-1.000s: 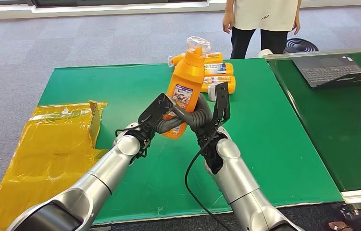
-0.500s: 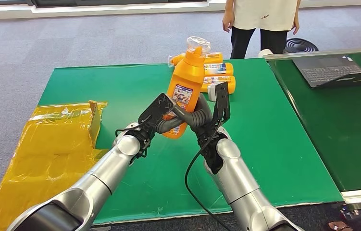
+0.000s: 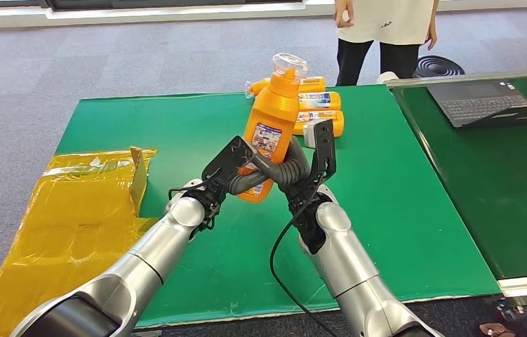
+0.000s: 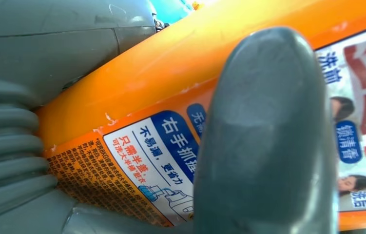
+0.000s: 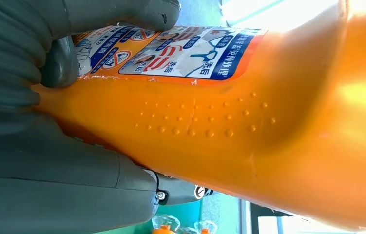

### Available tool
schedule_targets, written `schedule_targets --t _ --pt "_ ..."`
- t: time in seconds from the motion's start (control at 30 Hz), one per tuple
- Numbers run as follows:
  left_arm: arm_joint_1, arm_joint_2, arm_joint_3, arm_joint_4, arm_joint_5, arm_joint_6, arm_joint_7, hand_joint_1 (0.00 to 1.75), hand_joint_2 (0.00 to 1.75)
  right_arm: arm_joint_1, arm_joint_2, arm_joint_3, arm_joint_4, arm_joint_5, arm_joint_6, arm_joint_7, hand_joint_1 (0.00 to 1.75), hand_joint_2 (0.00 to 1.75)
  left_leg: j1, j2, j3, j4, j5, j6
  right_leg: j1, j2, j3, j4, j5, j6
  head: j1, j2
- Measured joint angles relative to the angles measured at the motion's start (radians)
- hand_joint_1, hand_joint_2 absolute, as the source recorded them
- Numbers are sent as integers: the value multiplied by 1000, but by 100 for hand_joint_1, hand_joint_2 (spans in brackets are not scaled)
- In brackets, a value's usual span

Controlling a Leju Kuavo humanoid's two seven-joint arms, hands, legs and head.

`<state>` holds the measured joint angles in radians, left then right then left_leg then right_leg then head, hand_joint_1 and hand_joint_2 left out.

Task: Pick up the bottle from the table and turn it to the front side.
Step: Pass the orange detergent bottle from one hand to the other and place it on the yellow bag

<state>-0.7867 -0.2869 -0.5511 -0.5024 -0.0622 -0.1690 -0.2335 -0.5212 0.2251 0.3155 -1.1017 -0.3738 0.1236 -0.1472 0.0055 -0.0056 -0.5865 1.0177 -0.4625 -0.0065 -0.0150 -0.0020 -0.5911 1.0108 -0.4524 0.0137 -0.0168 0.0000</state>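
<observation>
An orange bottle (image 3: 271, 126) with a clear cap and a blue-and-white label is held upright, slightly tilted, above the green table (image 3: 141, 133). My left hand (image 3: 236, 175) and my right hand (image 3: 295, 168) both grip its lower part from either side. In the left wrist view my thumb (image 4: 268, 141) presses across the bottle's printed label (image 4: 166, 161). In the right wrist view the bottle's orange side (image 5: 249, 122) with raised dots lies against my right hand (image 5: 49, 146).
Several more orange bottles (image 3: 316, 105) lie at the table's far edge. A yellow plastic-wrapped package (image 3: 71, 217) sits at the left. A second green table with a laptop (image 3: 488, 102) stands at the right. A person (image 3: 383, 35) stands beyond the table.
The bottle and both hands have stayed still. The person beyond the table has shifted an arm slightly.
</observation>
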Motion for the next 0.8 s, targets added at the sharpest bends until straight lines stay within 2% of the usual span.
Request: schedule_targets --t 0.2,0.33,0.4,0.47,0.53,0.63,0.8 --pt "0 0 0 0 0 0 0 175 175 0 0 0 0 0 0 0 16 175 0 0 0 0 0 0 0 0 0 0 0 0 0 0" --pt "1 -1 0 0 1 5 -2 175 175 0 0 0 0 6 -4 1 0 175 0 0 0 0 0 0 0 0 0 0 0 0 0 0" --pt "22 0 0 -11 14 52 -14 175 175 18 -7 3 -18 55 -36 4 0 175 0 0 1 0 0 0 0 0 0 -1 0 0 0 0" --pt "96 21 9 -76 23 142 -33 175 175 112 -55 7 -118 179 -78 -10 0 175 0 -3 5 -1 -3 0 0 -3 5 -3 -4 0 0 0" --pt "202 59 35 -186 9 201 -39 175 175 272 -132 -2 -279 304 -67 -56 0 175 0 -6 9 -2 -7 1 0 -6 11 -4 -8 0 0 0" --pt "315 110 107 -311 -37 201 -29 175 175 465 -209 -48 -448 374 -6 -88 0 175 0 -1 6 -2 -11 0 0 -2 7 -4 -10 0 0 0" --pt "375 122 166 -404 -70 195 -20 175 175 554 -244 -69 -578 404 12 -65 0 175 0 1 5 -2 -11 0 0 0 5 -4 -9 0 0 0"
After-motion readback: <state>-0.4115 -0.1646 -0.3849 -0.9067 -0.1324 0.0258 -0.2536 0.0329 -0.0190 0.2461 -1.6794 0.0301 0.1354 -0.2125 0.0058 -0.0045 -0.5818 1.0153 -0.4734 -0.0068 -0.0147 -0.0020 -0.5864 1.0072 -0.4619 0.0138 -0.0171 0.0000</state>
